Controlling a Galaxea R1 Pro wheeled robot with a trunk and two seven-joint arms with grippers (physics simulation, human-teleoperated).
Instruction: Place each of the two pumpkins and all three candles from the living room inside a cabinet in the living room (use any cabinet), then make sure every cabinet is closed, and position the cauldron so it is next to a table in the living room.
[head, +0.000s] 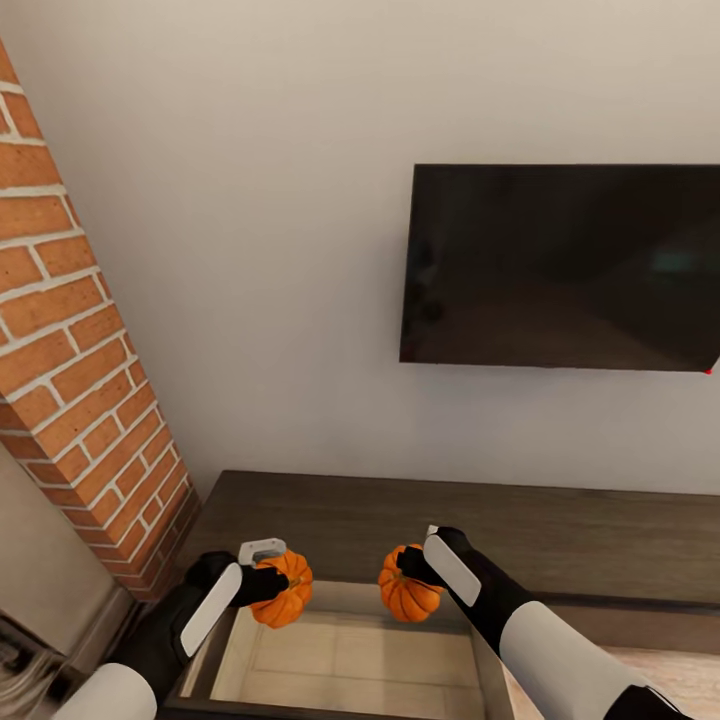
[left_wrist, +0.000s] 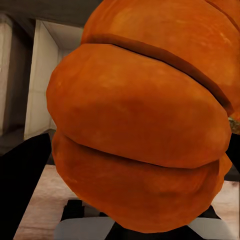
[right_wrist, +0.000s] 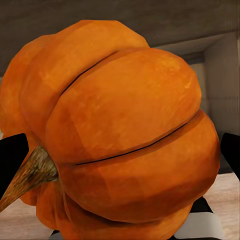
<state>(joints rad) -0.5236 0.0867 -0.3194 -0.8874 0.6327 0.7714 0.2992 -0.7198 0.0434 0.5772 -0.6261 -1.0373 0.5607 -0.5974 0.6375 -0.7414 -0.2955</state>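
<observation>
Clamped in the left gripper (head: 262, 572), one pumpkin (head: 282, 590) hangs beside the other pumpkin (head: 408, 586), stem sideways, gripped by the right gripper (head: 425, 560), over the cabinet's (head: 600, 540) open drawer (head: 350, 660).

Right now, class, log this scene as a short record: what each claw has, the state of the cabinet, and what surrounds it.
left claw: shut on left pumpkin, held above the open drawer
right claw: shut on right pumpkin, also above the drawer
cabinet: dark-brown wood, low, against the wall
drawer: pulled out, pale beige inside, nothing visible in it
television: black screen on the wall above the cabinet
brick column: left of the cabinet
task progress: pumpkins not yet released
</observation>
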